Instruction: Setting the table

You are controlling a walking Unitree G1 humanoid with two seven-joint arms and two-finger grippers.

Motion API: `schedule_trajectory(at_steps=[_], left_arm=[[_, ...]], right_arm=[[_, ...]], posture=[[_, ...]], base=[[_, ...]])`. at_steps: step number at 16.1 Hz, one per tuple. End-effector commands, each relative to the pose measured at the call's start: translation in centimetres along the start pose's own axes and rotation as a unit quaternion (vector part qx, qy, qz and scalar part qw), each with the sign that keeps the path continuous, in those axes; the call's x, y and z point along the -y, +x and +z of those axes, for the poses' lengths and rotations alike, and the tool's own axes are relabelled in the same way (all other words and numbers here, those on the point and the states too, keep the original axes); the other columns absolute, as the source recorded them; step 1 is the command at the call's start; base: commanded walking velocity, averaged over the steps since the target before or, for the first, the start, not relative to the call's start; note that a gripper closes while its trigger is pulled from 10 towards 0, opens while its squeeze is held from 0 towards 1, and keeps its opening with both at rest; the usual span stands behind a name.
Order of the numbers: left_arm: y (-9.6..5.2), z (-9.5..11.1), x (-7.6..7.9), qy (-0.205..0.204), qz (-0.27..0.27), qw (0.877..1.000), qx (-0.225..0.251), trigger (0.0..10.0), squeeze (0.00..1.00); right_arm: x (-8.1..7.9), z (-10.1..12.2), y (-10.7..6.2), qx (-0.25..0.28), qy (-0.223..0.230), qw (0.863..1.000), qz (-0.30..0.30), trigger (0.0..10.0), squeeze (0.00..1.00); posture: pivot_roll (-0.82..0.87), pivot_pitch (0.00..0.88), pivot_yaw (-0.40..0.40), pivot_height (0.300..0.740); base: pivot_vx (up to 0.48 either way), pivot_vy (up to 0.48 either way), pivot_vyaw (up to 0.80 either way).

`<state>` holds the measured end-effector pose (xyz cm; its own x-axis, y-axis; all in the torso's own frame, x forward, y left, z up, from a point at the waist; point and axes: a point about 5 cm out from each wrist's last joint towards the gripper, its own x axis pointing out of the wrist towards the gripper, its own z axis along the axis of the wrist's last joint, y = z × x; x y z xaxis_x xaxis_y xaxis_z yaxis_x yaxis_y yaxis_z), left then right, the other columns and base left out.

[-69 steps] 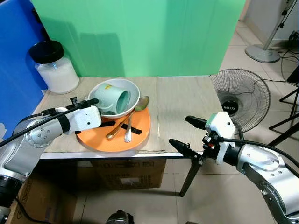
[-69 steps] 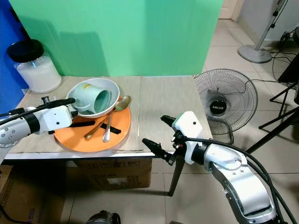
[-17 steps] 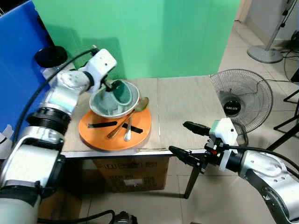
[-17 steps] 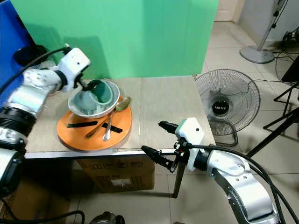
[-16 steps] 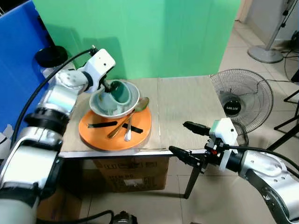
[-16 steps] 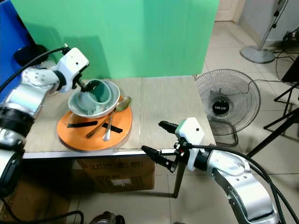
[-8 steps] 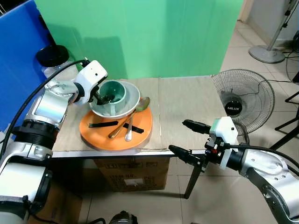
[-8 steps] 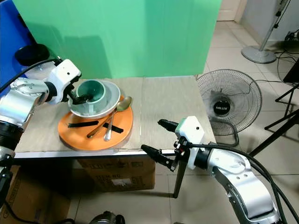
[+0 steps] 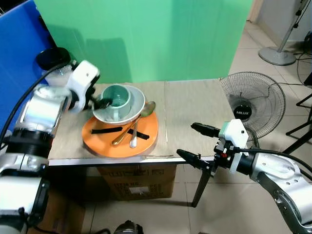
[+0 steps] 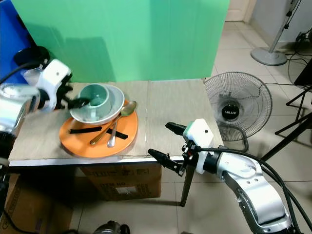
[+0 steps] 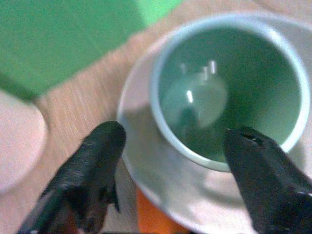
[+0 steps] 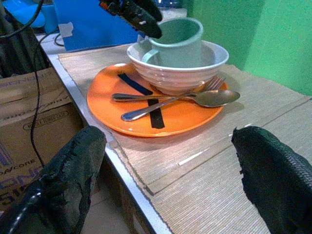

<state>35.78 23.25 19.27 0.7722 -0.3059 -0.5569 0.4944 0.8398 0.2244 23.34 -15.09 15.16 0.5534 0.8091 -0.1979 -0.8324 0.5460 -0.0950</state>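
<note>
Mug (image 9: 117,100) upright in white bowl (image 9: 138,99), pale green, mouth up, handle toward the bench's front edge. Bowl resting on the rear part of orange plate (image 9: 148,137), the plate itself on a woven mat (image 9: 190,105) covering the bench (image 9: 161,159). On the plate in front of the bowl — gold spoon (image 9: 141,117) and silver fork (image 9: 133,139) lying crossed over each other, crossing two black strips (image 9: 106,130).

Left claw (image 9: 103,102) at the bowl's left rim, just beside the mug, fingers spread apart and gripping nothing; seen along its own fingers (image 11: 87,170), the right-hand black tip overlaps the mug's rim, the other is outside the mug to the left. Whether a fingertip touches the bowl — cannot tell.

Right claw (image 9: 199,145) held off the bench's front right corner, well apart from the plate, fingers wide open and empty, one over the mat, one below the bench edge. Through its wrist camera, plate, bowl, mug and cutlery all framed between the two black fingers (image 12: 68,175), with the left claw's tip (image 12: 141,17) beside the mug's rim.

Behind the plate at the bench's far left, glass jar (image 9: 51,61) with black lid, partly hidden by the left arm. Green screen (image 9: 146,39) behind, blue panel (image 9: 19,53) at left. Standing fan (image 9: 251,102) on the tiled floor right of the bench; cardboard box (image 9: 136,180) underneath.
</note>
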Motion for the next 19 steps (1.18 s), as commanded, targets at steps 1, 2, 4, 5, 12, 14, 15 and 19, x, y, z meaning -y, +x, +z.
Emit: schedule_trajectory(at_steps=[1, 2, 4, 5, 12, 14, 15, 19], left_arm=[[-0.3, -0.4, -0.2, -0.017, 0.0, 1.0, -0.005, 0.0, 0.0], [-0.1, -1.3, -0.2, -0.024, 0.002, 0.999, -0.021, 0.0, 0.0], [0.0, -2.3, -0.2, -0.037, 0.006, 0.999, -0.036, 0.0, 0.0], [0.0, -2.3, -0.1, -0.045, 0.004, 0.999, -0.03, 0.0, 0.0], [-0.1, -1.0, -0.2, -0.028, 0.006, 0.999, 0.029, 0.0, 0.0], [0.0, -1.4, 0.2, -0.036, -0.008, 0.999, 0.02, 0.0, 0.0], [0.1, -1.6, 0.3, -0.043, -0.014, 0.999, 0.012, 0.0, 0.0], [0.5, -2.1, 0.5, -0.114, -0.031, 0.993, 0.023, 0.0, 0.0]], right_arm=[[0.2, 0.2, 0.0, 0.002, -0.01, 1.0, 0.004, 10.0, 0.0], [0.2, 0.2, 0.0, 0.002, -0.011, 1.0, 0.006, 10.0, 0.0], [0.1, 0.2, 0.0, 0.001, -0.01, 1.0, 0.01, 10.0, 0.0], [0.1, 0.2, 0.0, 0.002, -0.01, 1.0, 0.01, 10.0, 0.0], [0.0, 0.2, 0.0, 0.003, -0.011, 1.0, 0.01, 10.0, 0.0], [0.0, 0.2, 0.0, 0.003, -0.01, 1.0, 0.011, 10.0, 0.0], [0.0, 0.2, 0.0, 0.003, -0.01, 1.0, 0.011, 10.0, 0.0], [0.0, 0.1, 0.0, 0.002, -0.01, 1.0, 0.01, 10.0, 0.0]], posture=[[-0.05, 0.021, 0.089, 0.74], [-0.05, 0.022, 0.09, 0.74], [-0.06, 0.023, 0.09, 0.74], [-0.06, 0.023, 0.091, 0.74], [-0.06, 0.023, 0.092, 0.74], [-0.06, 0.024, 0.092, 0.74], [-0.06, 0.024, 0.093, 0.74], [-0.06, 0.023, 0.095, 0.74]], base=[[0.0, 0.0, 0.0], [0.0, 0.0, 0.0], [0.0, 0.0, 0.0], [0.0, 0.0, 0.0], [0.0, 0.0, 0.0], [0.0, 0.0, 0.0], [0.0, 0.0, 0.0], [0.0, 0.0, 0.0]])
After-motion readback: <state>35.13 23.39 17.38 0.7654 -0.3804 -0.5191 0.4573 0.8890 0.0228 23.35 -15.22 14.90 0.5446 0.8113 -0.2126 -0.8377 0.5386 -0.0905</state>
